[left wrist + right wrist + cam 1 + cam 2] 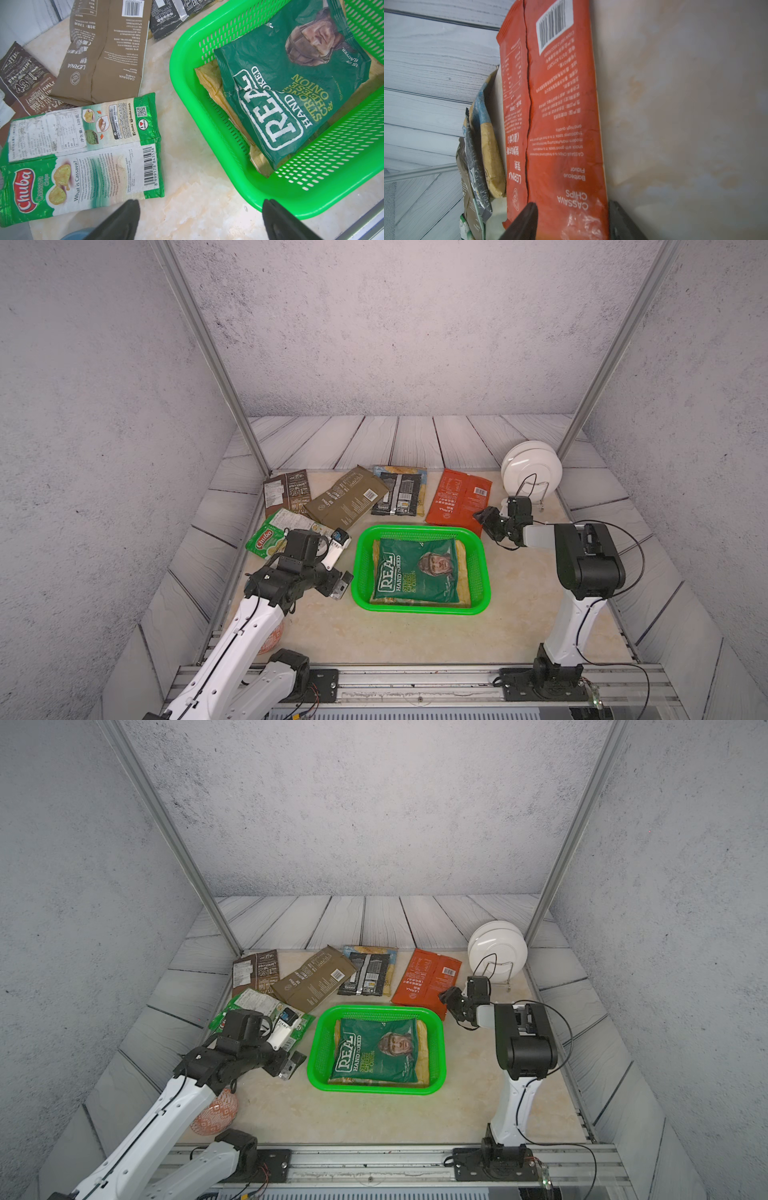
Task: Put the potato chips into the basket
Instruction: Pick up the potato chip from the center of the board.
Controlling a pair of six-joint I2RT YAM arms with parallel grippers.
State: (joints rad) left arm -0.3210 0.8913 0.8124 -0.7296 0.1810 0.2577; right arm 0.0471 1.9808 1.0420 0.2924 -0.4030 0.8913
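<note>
**Two chip bags lie in basket, six outside it**

Seen in both top views, the green basket [419, 611] [374, 1090] sits mid-tabletop [415, 639] and holds a dark green bag [415, 568] [376, 1050]. Along the far edge lie a brown bag [286, 491], an olive bag [345, 497] and a black bag [395, 491] atop a yellow-blue bag [420, 493]. A red bag [457, 497] [428, 977] lies toward the far right corner, and a light green bag [270, 537] lies by the left edge. The left gripper [343, 566] hovers just beside the basket; the right gripper [482, 516] is at the red bag's near right corner.

The left wrist view shows the left gripper [200, 205] spread wide and empty over bare tabletop. It also shows a cream bag [209, 81] under the dark green bag [291, 99] inside the basket [276, 193].

The right wrist view shows the right gripper [573, 218] partly apart, straddling the red bag [560, 104] at its near end. Whether it pinches the bag cannot be told.
</note>
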